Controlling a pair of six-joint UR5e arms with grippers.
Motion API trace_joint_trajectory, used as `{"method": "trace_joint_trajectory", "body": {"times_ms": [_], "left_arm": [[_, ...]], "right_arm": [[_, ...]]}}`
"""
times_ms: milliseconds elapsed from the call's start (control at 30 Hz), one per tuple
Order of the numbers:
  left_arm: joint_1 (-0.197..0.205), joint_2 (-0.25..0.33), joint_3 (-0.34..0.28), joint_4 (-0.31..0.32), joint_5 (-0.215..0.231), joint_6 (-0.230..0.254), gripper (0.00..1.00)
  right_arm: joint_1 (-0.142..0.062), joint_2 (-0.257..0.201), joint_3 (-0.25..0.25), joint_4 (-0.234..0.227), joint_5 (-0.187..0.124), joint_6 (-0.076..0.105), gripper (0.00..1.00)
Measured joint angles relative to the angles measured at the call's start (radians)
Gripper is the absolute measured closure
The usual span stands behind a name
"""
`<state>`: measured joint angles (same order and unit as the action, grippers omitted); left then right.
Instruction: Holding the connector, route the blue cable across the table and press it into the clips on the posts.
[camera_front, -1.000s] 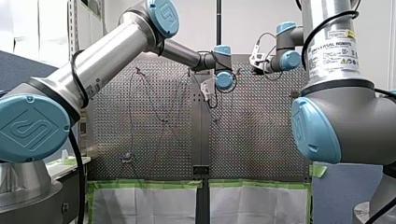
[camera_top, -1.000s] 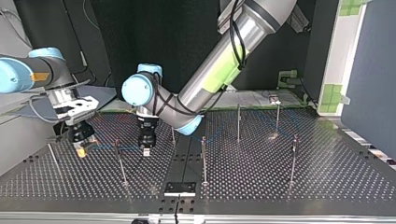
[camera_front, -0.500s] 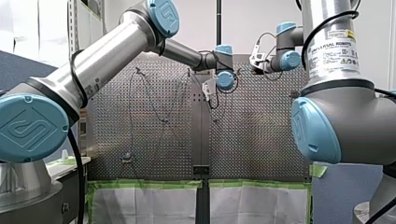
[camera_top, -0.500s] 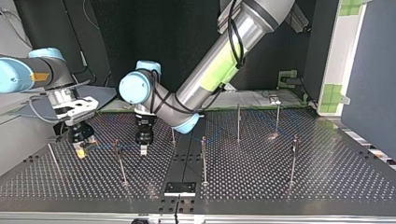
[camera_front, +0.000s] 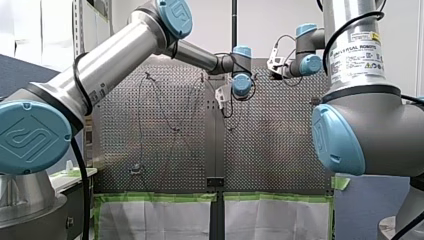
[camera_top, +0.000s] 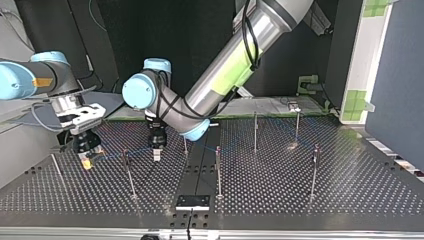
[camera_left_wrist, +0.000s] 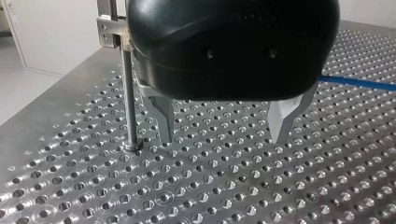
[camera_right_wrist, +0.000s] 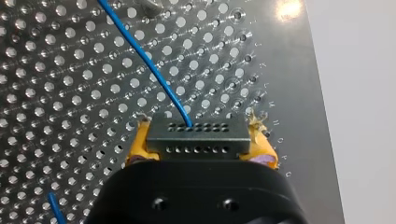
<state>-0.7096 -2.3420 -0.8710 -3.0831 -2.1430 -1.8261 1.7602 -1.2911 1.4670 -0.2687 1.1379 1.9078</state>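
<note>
In the top view, far left of the middle post (camera_top: 218, 170), my right gripper (camera_top: 87, 160) is clamped on the connector (camera_right_wrist: 196, 137), with yellow pads (camera_right_wrist: 140, 144) on both sides. I judge this anchors the blue cable (camera_top: 111, 155) so it can be drawn straight. The cable runs toward the middle post and on to its right. Between connector and middle post, my left gripper (camera_top: 156, 154) hangs over the table (camera_left_wrist: 210, 186). Its 2 fingers (camera_left_wrist: 161, 119) are apart and empty, with the cable beside them, likely ready to push it into a clip (camera_left_wrist: 108, 31). No container shows. Whether any clip holds cable, I cannot tell.
</note>
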Motion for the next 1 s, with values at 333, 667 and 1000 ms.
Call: {"method": "trace_joint_trajectory", "body": {"times_ms": [333,667,1000], "left_arm": [[-0.018,0.037,0.000,-0.098,0.028,-0.054,0.00],[-0.043,0.065,-0.034,-0.134,0.010,-0.064,0.00],[-0.057,0.171,-0.143,-0.031,0.012,-0.054,0.00]], "right_arm": [[0.000,0.000,0.000,0.000,-0.001,-0.002,1.00],[0.000,0.000,0.000,0.000,-0.001,-0.004,1.00],[0.000,0.000,0.000,0.000,0.000,-0.005,1.00]]}}
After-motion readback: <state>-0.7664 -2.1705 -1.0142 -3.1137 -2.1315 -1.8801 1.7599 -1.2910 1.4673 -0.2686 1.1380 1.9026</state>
